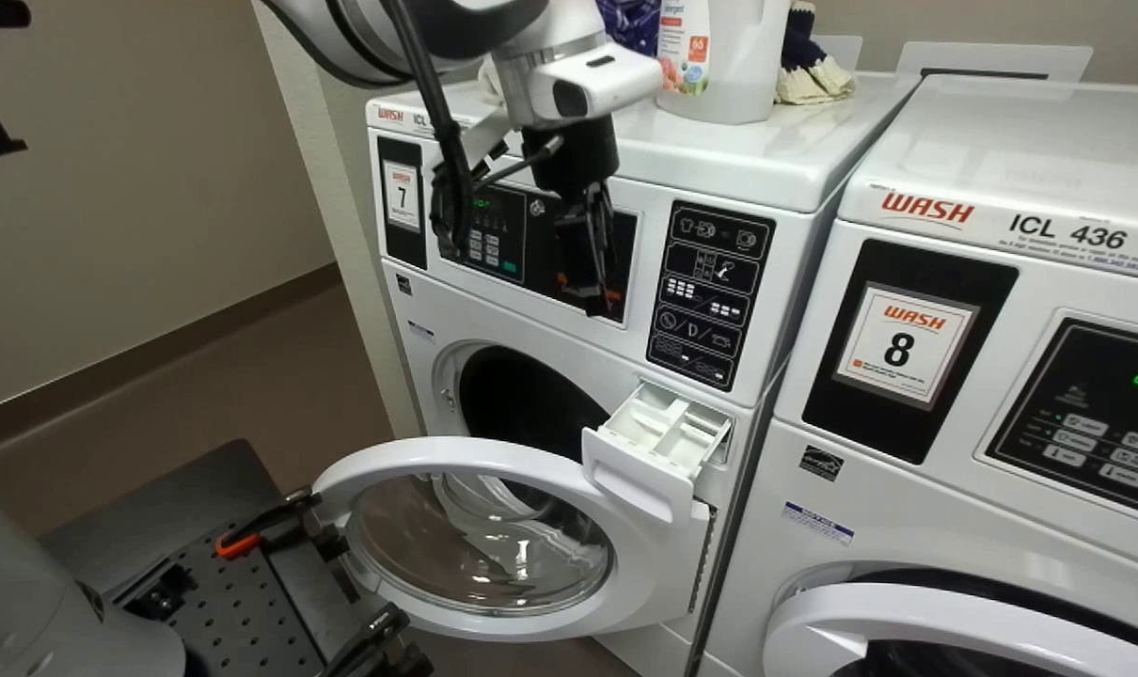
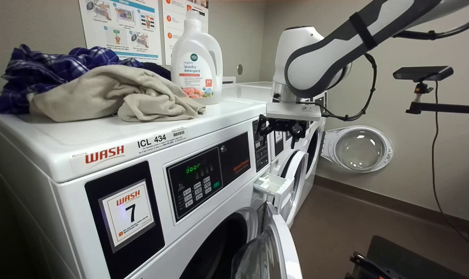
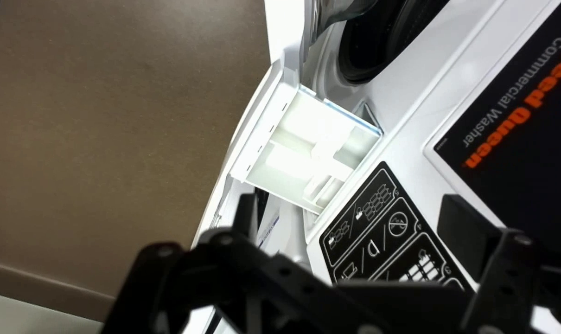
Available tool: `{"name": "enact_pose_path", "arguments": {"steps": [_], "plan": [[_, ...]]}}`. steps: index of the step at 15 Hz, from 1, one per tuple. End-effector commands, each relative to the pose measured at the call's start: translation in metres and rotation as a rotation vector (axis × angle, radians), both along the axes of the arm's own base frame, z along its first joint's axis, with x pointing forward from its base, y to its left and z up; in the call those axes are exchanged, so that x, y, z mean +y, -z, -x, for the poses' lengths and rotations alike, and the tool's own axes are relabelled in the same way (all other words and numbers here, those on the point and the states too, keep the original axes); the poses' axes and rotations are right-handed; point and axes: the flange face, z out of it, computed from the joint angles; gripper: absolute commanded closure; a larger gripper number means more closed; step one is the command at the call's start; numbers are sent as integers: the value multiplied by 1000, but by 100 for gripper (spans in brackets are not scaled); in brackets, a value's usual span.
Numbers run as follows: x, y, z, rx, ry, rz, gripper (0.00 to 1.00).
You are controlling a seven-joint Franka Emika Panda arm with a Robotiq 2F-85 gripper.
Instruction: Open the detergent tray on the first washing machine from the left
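The detergent tray, white plastic with a plain front and divided compartments, projects from the first washing machine. It lies right of centre in both exterior views; in the wrist view it appears from above, slanted near mid-frame, its front toward the left. The machine, a white front-loader numbered 7, stands open, crossing the middle of both exterior views.

Detergent tray: open, first washing machine.
Gripper: above tray, apart.
Round door: open, left below tray.
Washer 8: right of tray.
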Motion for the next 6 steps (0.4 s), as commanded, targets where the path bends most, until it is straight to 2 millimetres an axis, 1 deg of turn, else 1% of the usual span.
{"name": "enact_pose_path", "arguments": {"steps": [1,4,6], "plan": [[13,-24,26,-1,-52,-2,0],[23,-38,35,-22,-77,7,0],[28,-44,41,-30,-93,15,0]]}}
